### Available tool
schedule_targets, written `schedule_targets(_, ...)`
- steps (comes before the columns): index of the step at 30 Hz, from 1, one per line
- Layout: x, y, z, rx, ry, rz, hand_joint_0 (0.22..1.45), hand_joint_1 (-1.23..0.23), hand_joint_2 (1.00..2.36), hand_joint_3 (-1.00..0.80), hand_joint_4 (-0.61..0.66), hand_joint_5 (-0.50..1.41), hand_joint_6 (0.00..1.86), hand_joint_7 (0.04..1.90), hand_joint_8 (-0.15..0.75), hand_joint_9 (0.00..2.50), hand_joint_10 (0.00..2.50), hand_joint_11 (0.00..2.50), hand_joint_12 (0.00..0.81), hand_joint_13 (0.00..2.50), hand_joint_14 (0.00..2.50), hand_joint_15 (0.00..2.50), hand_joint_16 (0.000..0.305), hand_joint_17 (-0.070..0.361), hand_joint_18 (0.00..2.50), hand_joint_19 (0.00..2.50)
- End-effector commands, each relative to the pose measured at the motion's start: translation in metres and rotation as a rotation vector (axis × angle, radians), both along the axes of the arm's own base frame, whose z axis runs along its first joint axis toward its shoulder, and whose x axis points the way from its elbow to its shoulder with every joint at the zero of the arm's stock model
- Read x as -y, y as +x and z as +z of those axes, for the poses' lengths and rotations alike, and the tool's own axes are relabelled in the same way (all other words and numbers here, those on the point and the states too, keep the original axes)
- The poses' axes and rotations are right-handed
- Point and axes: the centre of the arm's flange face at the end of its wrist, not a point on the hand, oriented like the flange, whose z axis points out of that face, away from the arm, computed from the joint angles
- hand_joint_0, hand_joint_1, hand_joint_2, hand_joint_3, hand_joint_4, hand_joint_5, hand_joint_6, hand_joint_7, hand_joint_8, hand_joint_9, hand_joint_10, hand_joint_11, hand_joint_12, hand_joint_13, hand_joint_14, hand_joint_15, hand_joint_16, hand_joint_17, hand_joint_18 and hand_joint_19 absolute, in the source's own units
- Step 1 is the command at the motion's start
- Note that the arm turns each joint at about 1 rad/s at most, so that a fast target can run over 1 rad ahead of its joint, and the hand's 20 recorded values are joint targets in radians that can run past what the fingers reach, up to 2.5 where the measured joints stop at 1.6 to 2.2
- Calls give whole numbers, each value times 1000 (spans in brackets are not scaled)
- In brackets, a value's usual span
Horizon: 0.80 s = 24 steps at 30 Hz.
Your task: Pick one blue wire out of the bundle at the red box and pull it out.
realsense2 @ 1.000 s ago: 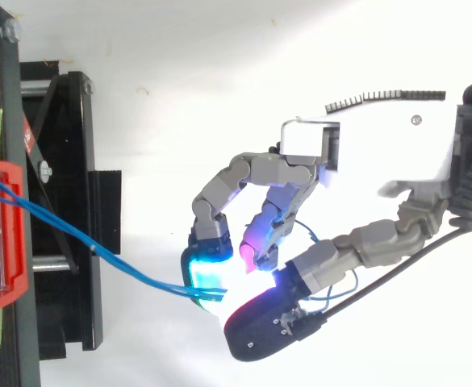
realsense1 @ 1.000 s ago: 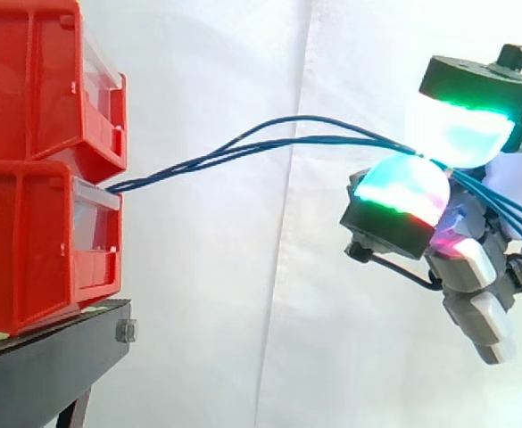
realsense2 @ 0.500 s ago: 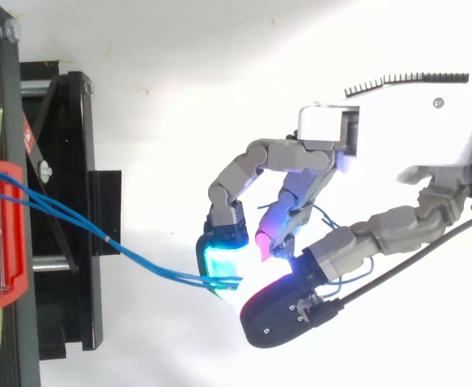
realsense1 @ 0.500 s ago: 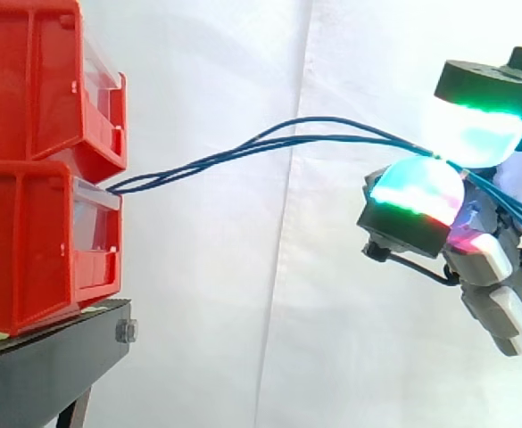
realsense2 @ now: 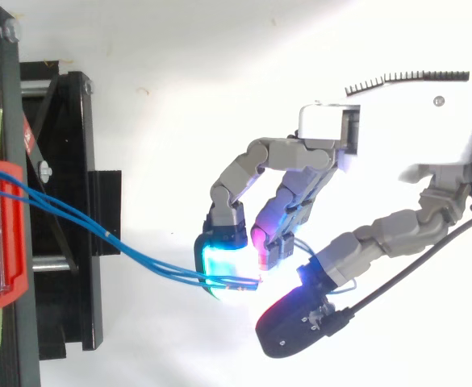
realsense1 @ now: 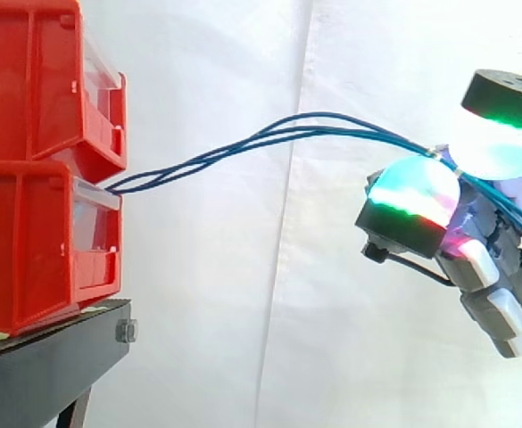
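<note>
Curled hand (realsense2: 405, 141) on blue wires (realsense1: 194, 162)

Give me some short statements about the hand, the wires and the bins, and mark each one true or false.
1. The hand pinches blue wires between its pads. True.
2. The hand holds one wire only. False: several wires go into the pinch.
3. Two red bins are stacked on a black stand. True.
4. The wires lie on the stand. False: they span the air from the lower bin's front to the hand.
</note>
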Motion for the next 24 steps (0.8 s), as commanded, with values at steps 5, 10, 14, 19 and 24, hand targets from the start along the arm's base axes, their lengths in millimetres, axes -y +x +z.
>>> schedule_targets(5,0,0,0,0,0,0,528,-650,1000,-500,18,-181,922,867,302,1024,11,581,414,959,20,573,53,120,830,518)
schedule_targets(10,0,0,0,0,0,0,518,-629,1000,-500,42,-179,922,874,315,1038,11,592,419,961,17,578,55,124,825,518)
schedule_targets(14,0,0,-1,-1,0,0,557,-692,1003,-447,61,-177,927,895,311,1042,9,604,413,960,18,583,53,120,809,528)
schedule_targets(19,0,0,0,0,0,0,650,-782,1013,-297,5,-177,950,922,312,1035,10,630,411,969,21,570,51,115,848,497)
schedule_targets(24,0,0,0,0,0,0,706,-827,1014,-276,-62,-183,969,967,315,1020,12,644,407,970,20,564,50,113,867,474)
